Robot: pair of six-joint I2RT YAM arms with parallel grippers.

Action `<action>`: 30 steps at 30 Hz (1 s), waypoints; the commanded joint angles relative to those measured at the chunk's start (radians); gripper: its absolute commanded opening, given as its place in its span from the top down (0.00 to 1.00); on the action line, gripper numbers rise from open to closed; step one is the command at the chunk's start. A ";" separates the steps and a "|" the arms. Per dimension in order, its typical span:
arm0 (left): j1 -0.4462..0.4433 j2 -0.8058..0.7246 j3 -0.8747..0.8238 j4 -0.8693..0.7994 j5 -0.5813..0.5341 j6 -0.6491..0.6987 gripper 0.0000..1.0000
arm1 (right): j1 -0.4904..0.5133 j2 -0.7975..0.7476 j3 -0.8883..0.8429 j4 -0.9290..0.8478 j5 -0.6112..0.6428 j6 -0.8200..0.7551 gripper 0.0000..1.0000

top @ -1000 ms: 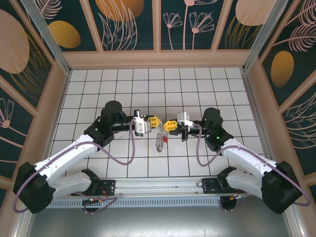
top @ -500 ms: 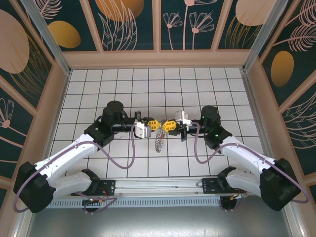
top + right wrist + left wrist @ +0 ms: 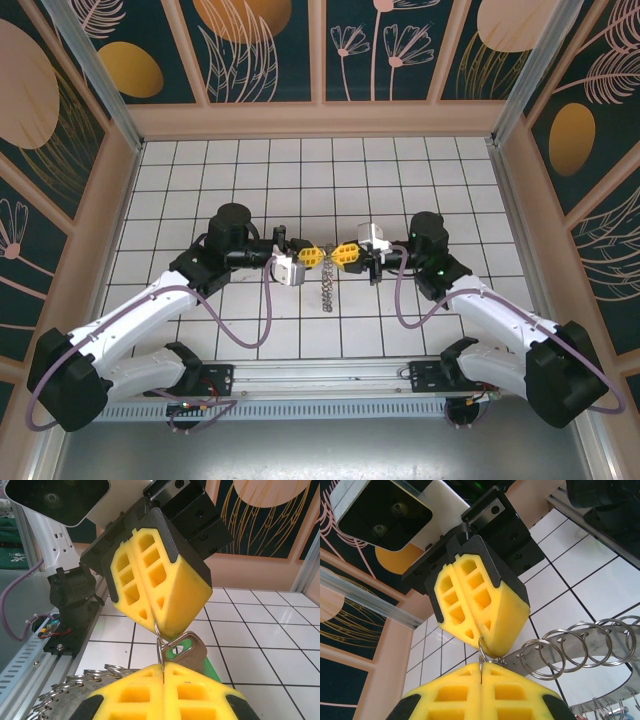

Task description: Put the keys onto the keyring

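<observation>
While the keyring (image 3: 327, 287) dangles between them, left gripper (image 3: 311, 257) and right gripper (image 3: 345, 252) both pinch it closed.

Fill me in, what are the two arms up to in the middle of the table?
The arms meet tip to tip above the tiled table. The left gripper and right gripper are both shut, each pinching the top end of the keyring, and its chain of rings hangs down between them. In the right wrist view a green-headed key dangles right at the pinch point. I can't tell whether it is fully threaded on.
</observation>
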 commanded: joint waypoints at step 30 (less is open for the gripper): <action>-0.029 -0.003 -0.020 0.047 0.072 -0.004 1.00 | -0.047 -0.015 -0.014 0.240 -0.013 0.182 1.00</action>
